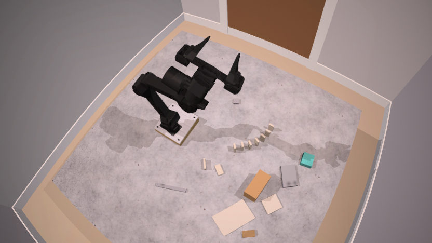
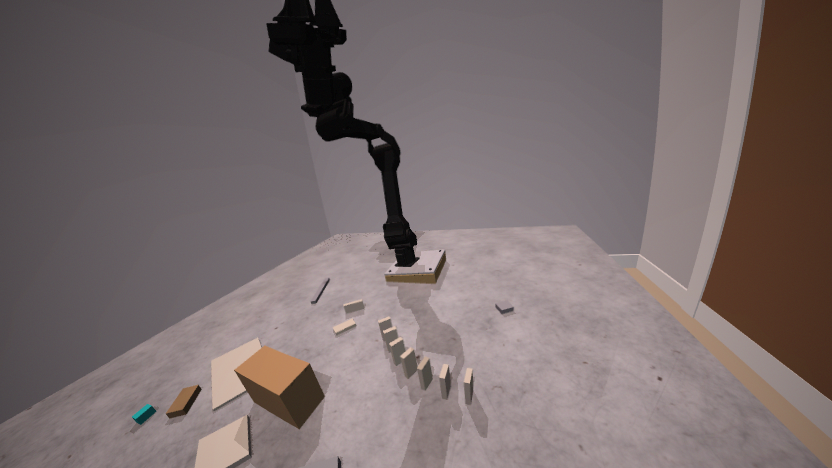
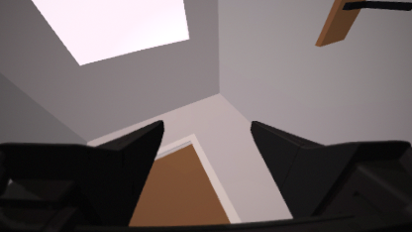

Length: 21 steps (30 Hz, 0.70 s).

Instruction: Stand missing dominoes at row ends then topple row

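The curved row (image 1: 256,141) (image 2: 409,362) is left standing; two loose dominoes (image 1: 219,170) (image 2: 344,326) are still unplaced. The jaws (image 1: 224,45) are spread, nothing held.

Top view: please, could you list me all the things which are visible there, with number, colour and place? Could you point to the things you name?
Standing dominoes (image 1: 256,141) (image 2: 408,362): seven, cream, curved row right of centre
Loose dominoes (image 1: 219,170) (image 2: 343,326): two, cream, lower left of row
Long bar (image 1: 170,187) (image 2: 320,290): one, grey, lower left
Small block (image 1: 236,102) (image 2: 504,308): one, grey, above row
Large box (image 1: 256,185) (image 2: 276,369): one, orange, below row
Flat block (image 1: 288,175): one, grey, right of box
Cube-like block (image 1: 307,159): one, teal, far right
Flat pieces (image 1: 233,217) (image 2: 226,375): two, cream, below box
Small slab (image 1: 248,233) (image 2: 183,401): one, brown, bottom edge
Door panel (image 1: 271,27) (image 2: 773,203) (image 3: 178,195): one, brown, top
Base plate (image 1: 189,121) (image 2: 431,259): one, white, left of centre
Arm (image 1: 157,104) (image 2: 392,192): one, black, upper left
Tool (image 1: 224,45) (image 2: 307,4) (image 3: 208,125): one, black, open, top
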Each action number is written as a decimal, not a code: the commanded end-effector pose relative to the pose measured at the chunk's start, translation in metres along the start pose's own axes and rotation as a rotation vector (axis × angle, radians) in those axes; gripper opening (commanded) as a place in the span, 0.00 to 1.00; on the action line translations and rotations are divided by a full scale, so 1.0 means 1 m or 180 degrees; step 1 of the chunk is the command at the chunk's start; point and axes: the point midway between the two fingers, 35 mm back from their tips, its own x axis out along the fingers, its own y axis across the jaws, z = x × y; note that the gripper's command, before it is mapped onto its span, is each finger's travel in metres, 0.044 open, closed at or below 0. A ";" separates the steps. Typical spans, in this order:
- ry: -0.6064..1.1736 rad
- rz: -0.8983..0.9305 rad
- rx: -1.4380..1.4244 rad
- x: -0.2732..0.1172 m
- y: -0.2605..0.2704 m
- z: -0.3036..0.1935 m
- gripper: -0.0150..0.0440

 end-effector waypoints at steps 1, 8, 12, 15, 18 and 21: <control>-0.0006 -0.0022 0.0005 0.000 -0.002 0.000 0.98; -0.0202 -0.0725 0.0100 -0.016 -0.065 0.015 1.00; -0.0314 -0.1217 0.0071 -0.032 -0.107 0.022 1.00; -0.0394 -0.1804 -0.0019 -0.054 -0.153 0.028 1.00; -0.0425 -0.2394 -0.0119 -0.083 -0.194 0.032 1.00; -0.0403 -0.2998 -0.0215 -0.118 -0.231 0.034 1.00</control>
